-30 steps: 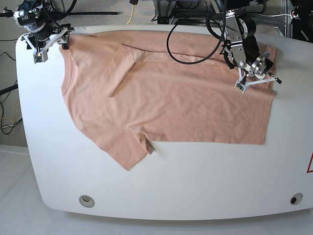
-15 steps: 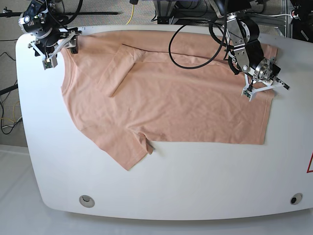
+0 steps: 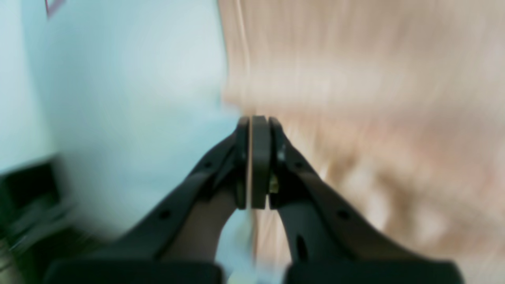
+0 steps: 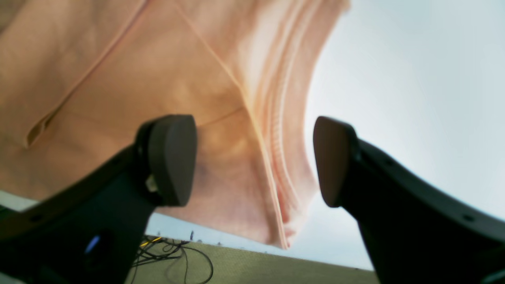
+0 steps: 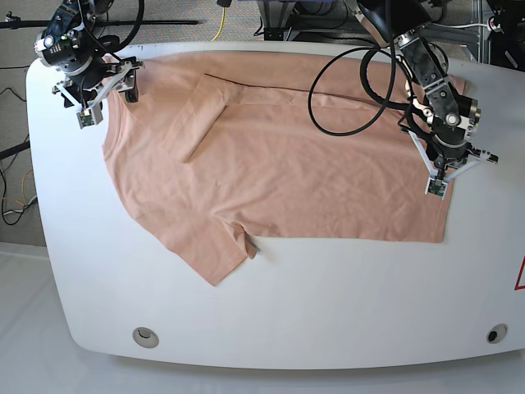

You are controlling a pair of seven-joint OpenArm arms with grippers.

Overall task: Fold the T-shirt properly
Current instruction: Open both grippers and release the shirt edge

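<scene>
Right gripper [image 4: 254, 161], inspected first as leftmost in the base view, is at the far left corner of the white tabletop [image 5: 344, 316]. Its jaws stand wide apart with no cloth gripped. In the right wrist view, one finger appears over the folded fabric of the salmon-pink T-shirt [image 5: 287, 180] and the other just past the shirt's edge, over bare tabletop. Neither finger touches the cloth.

The T-shirt covers much of the far half of the tabletop, from near the far left corner towards the right edge. A long band of its fabric lies folded along the far side. Left of the shirt's middle, a sleeve-like flap slants across the body. Further towards the near side, a sleeve [image 5: 215, 267] points at the near edge, with a small bunched crease beside it.

At the right, the left gripper [image 3: 257, 161] is found at the shirt's right-hand end, above it in the base view. Its fingers are closed together; contact with the cloth cannot be confirmed, the left wrist view being blurred. A black cable loop [image 5: 353, 92] hangs beside the left arm, across the view of the shirt.
</scene>
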